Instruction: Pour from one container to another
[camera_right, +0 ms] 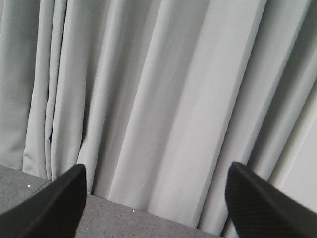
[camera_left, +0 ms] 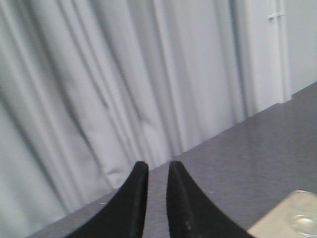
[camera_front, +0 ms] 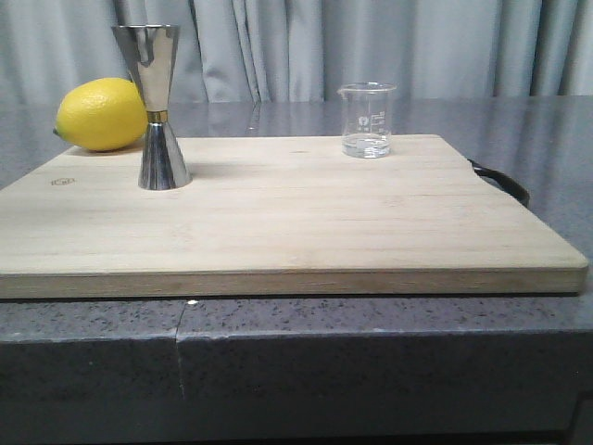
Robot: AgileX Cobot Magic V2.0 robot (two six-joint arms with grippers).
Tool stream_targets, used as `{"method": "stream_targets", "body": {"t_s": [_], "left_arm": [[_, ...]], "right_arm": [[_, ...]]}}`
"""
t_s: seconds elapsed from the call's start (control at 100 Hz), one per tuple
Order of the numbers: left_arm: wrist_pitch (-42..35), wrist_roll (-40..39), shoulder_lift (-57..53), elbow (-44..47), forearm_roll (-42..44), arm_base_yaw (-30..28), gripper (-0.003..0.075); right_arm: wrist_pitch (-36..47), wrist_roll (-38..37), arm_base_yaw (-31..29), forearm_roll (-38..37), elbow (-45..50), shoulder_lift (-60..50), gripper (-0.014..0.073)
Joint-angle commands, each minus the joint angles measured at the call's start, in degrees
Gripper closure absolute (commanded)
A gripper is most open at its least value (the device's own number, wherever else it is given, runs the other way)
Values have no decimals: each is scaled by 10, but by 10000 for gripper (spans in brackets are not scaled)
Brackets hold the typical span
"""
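Observation:
The clear glass beaker (camera_front: 367, 120) with white marks stands upright at the back right of the wooden board (camera_front: 278, 222), a little clear liquid in its bottom. At the board's back left the tall steel jigger (camera_front: 161, 107), gold band at its waist, also stands upright. Neither gripper shows in the front view. My left gripper (camera_left: 156, 166) is shut, its black fingers nearly together with nothing between them, pointing at the curtain; a board corner with a blurred clear glass (camera_left: 304, 223) shows at that view's edge. My right gripper (camera_right: 157, 167) is open wide and empty, facing the curtain.
A yellow lemon (camera_front: 102, 113) lies behind the jigger, on the board's back left corner. A black handle (camera_front: 505, 181) sticks out past the board's right edge. The board rests on a dark grey speckled counter (camera_front: 296, 324), with a grey curtain (camera_front: 371, 46) behind.

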State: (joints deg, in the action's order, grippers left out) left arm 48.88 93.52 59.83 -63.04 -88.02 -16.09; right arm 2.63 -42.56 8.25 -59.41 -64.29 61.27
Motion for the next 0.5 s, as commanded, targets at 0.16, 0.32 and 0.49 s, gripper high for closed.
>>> {"method": "stream_targets", "body": {"t_s": [0.16,0.32,0.49], "left_arm": [[-111,-14,-151,51,-33,5,652],[-169,-14,-265,166,-47,5,657],[-258,-13,-381,305,-82,5,657]], "right_arm": [[-2,0,-3,22,73,-111,80],[52,0,-2,30,182,-221,220],[69,0,-2,30,291,-336,488]]}}
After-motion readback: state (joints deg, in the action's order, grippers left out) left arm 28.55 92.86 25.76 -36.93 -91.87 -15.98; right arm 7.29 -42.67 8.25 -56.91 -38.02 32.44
